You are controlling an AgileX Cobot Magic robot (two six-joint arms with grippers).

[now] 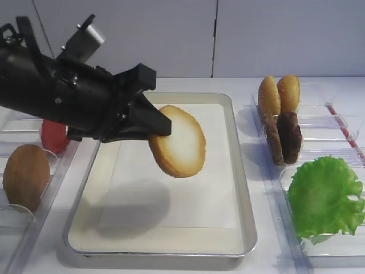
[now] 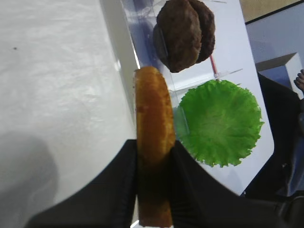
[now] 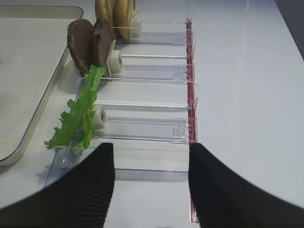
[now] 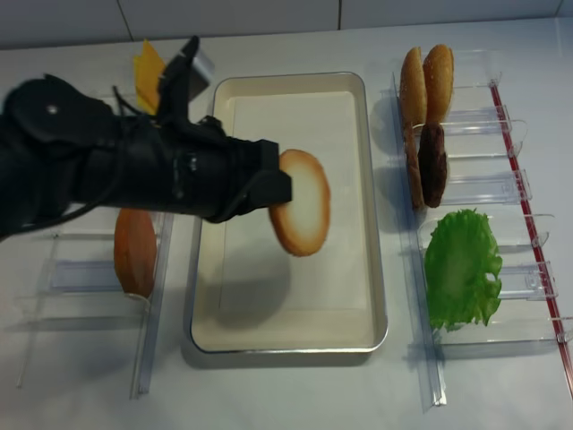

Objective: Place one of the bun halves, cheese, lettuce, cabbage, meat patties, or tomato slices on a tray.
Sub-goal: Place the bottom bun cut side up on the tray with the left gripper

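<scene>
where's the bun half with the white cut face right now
The bun half is held on edge in the left gripper, in the air above the middle of the tray, left of the meat patties and lettuce.

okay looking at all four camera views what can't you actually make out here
- Right gripper: only its two dark fingers show, in the right wrist view; its arm is out of frame.
- Where the left gripper pinches the bun half: hidden by the fingers in both high views.
- Tray floor beneath the left arm: covered in both high views.
- Tomato slice: mostly behind the arm in the high view.
- Orange slice: too partly hidden to identify.
</scene>
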